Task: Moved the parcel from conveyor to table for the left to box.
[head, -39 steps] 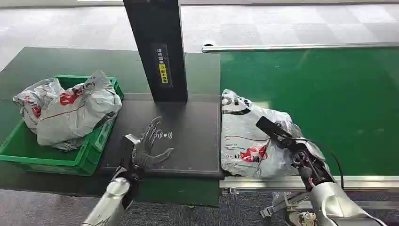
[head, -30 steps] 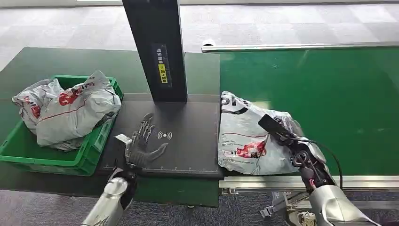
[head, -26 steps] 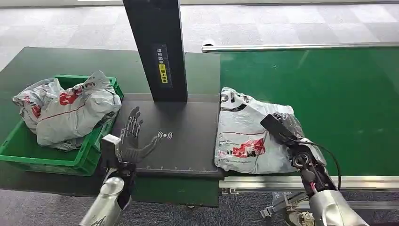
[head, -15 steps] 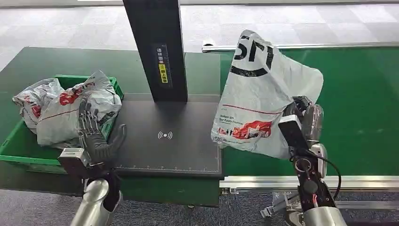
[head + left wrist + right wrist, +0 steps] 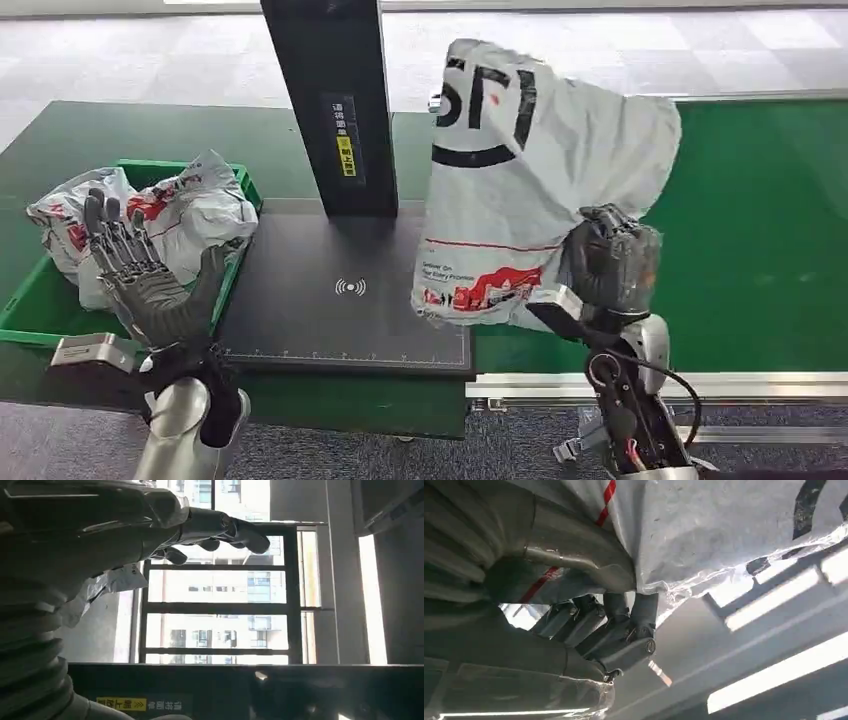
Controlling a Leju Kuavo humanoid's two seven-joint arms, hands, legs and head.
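Your right hand (image 5: 610,268) grips the parcel (image 5: 530,170), held up above the dark table (image 5: 300,330) at 1 o'clock. Your left hand (image 5: 150,290), fingers spread and holding nothing, hovers at 8 o'clock beside the green box (image 5: 30,310).

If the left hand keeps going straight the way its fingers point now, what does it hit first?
Probably the white parcels piled in the green crate. The left hand is raised, open, fingers pointing up and away over the crate's near edge. Depth is unclear, so it might pass above them.

White parcel (image 5: 540,170), black lettering, red print; green conveyor (image 5: 760,220); green box (image 5: 30,300); black table (image 5: 340,310).
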